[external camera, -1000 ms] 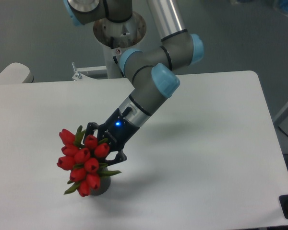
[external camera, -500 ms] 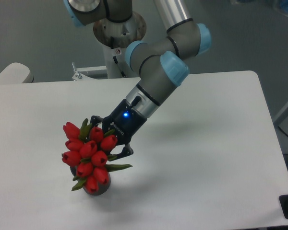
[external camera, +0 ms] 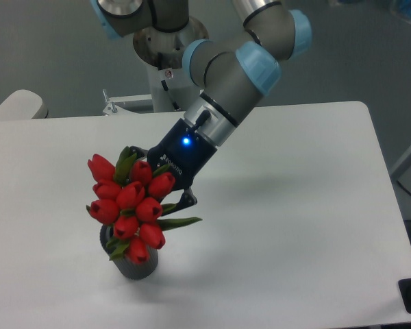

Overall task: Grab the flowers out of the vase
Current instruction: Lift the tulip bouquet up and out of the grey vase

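A grey robot arm with light-blue joint caps [external camera: 259, 65] slants down and leftward from its base. Its black two-finger gripper [external camera: 157, 184], blue light glowing, is clamped around a bunch of red tulips.

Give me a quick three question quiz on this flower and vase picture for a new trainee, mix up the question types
1. True or false: the flowers lie flat on the table.
2. Multiple choice: where is the vase? A) under the bunch, near the table's front edge B) at the far right corner C) on the floor
3. Fill in: a small ____ light glows on the hand.

Key:
1. False. The bunch is off the table, above the vase, with the hand closed around it from behind.
2. A
3. blue
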